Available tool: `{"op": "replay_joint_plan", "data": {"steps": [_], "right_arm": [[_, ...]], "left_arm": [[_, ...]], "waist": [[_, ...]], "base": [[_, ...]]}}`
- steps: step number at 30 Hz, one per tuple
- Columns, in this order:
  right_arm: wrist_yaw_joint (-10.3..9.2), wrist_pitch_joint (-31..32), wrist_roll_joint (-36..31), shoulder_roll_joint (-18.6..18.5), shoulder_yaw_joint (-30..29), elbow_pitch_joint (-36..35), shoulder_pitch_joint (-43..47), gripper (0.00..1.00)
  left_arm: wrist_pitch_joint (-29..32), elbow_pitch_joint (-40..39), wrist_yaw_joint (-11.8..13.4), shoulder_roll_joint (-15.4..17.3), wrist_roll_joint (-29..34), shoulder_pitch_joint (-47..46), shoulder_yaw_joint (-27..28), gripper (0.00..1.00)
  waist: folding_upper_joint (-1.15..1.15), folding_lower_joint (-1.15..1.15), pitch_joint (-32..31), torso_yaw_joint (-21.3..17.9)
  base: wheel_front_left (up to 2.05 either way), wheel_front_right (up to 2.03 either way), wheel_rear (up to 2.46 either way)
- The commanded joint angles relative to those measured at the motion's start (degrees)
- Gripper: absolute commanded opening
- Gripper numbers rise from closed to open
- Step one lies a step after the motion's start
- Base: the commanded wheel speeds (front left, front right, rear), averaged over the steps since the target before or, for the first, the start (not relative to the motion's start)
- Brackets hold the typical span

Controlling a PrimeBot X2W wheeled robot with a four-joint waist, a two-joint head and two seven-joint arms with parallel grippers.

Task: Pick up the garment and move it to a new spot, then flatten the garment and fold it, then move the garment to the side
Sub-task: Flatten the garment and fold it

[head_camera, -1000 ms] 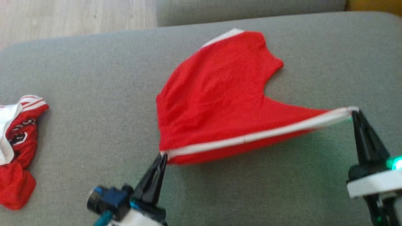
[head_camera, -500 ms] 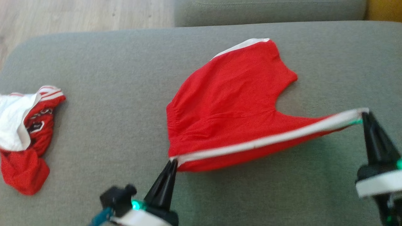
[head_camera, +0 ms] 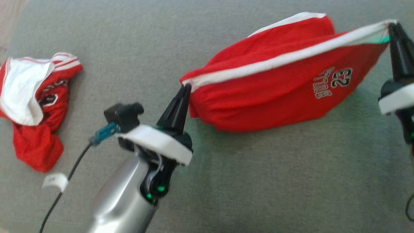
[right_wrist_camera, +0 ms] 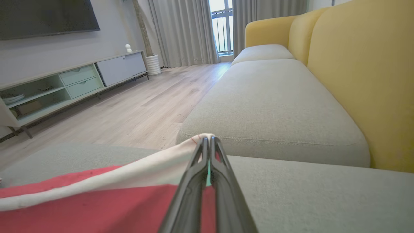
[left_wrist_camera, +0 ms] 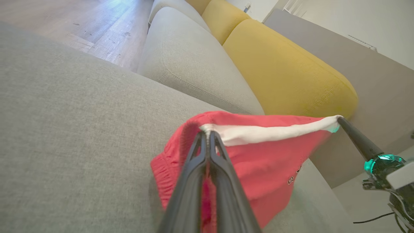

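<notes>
The shorts (head_camera: 275, 97) are clamped at the hem by the left claw (head_camera: 186, 86) and right claw (head_camera: 391, 26), both closed; the hem should be lowered taut and level, seemingly to fold.

Right hand (right_wrist_camera: 208, 139) pinches garment (right_wrist_camera: 97, 207), probably hem.

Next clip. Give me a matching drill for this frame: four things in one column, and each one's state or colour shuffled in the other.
1. left gripper
2. right gripper
3. crumpled garment
4. back cushion

A. yellow
B. jaws shut on the right end of the red shorts' white band
C. lying loose on the grey seat
D. jaws shut on the band's left end

Pairs: 1-D, 2-B, 3-C, 4-A.
</notes>
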Motion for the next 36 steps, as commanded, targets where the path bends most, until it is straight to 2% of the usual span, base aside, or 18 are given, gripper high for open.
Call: {"op": "replay_joint_plan", "data": {"steps": [1,14,15,16,17,18,19,24,26,30,36], "right_arm": [[-0.04,-0.86,0.49,-1.53,1.69,0.57,-3.16,0.0],[-0.04,-3.99,2.6,-1.9,10.4,17.25,-17.64,0.0],[-0.04,-4.48,2.67,-1.78,11.17,18.39,-18.42,0.15],[-0.04,-4.97,2.84,-1.56,11.84,19.46,-19.06,0.8],[-0.04,-5.54,3.0,-1.37,12.45,20.4,-19.63,1.0],[-0.04,-6.4,3.15,-1.22,13.02,21.12,-20.1,1.0],[-0.04,-7.36,3.38,-1.03,13.56,21.68,-20.35,1.0],[-0.04,-11.66,5.81,-1.2,15.59,23.14,-18.23,1.0],[-0.04,-11.63,7.08,-1.68,16.74,23.19,-15.8,1.0],[-0.04,-10.18,9.34,-4.26,18.68,22.68,-9.38,1.0],[-0.04,-9.91,10.16,-5.43,16.19,23.39,-6.34,1.0]], "left_arm": [[-0.04,0.31,-0.77,-0.18,-0.63,-4.11,2.38,0.0],[-2.61,14.75,-2.73,-2.09,-0.99,-15.95,0.28,0.0],[-3.12,15.82,-2.83,-2.21,-1.08,-16.49,0.0,0.0],[-3.64,16.89,-2.91,-2.32,-1.24,-16.97,-0.25,0.0],[-4.18,17.89,-2.99,-2.43,-1.37,-17.39,-0.57,0.23],[-4.72,18.9,-3.05,-2.51,-1.45,-17.73,-0.89,0.51],[-5.37,19.84,-3.09,-2.58,-1.45,-17.98,-1.18,1.0],[-10.87,23.25,-3.17,-2.71,0.48,-17.25,-2.66,1.0],[-13.18,23.61,-2.4,-2.25,2.41,-16.0,-2.93,1.0],[-15.43,19.81,2.43,-0.97,9.49,-10.19,-2.51,1.0],[-15.51,5.66,7.05,-0.85,22.45,-0.08,3.64,1.0]], "waist": [[0.0,-0.02,1.99,2.01],[0.0,-0.02,6.06,4.15],[0.0,-0.02,6.21,4.22],[0.0,-0.02,6.3,4.27],[0.0,-0.02,6.36,4.28],[0.0,-0.02,6.33,4.26],[0.0,-0.02,6.2,4.19],[0.0,-0.02,3.78,3.51],[0.0,-0.02,2.48,3.04],[0.0,-0.02,0.31,2.84],[0.0,-0.02,0.78,5.33]], "base": [[0.0,0.0,0.0],[0.0,0.0,0.0],[0.0,0.0,0.0],[0.0,0.0,0.0],[0.0,0.0,0.0],[0.0,0.0,0.0],[0.0,0.0,0.0],[0.0,0.0,0.0],[0.0,0.0,0.0],[0.0,0.0,0.0],[0.0,0.0,0.0]]}}
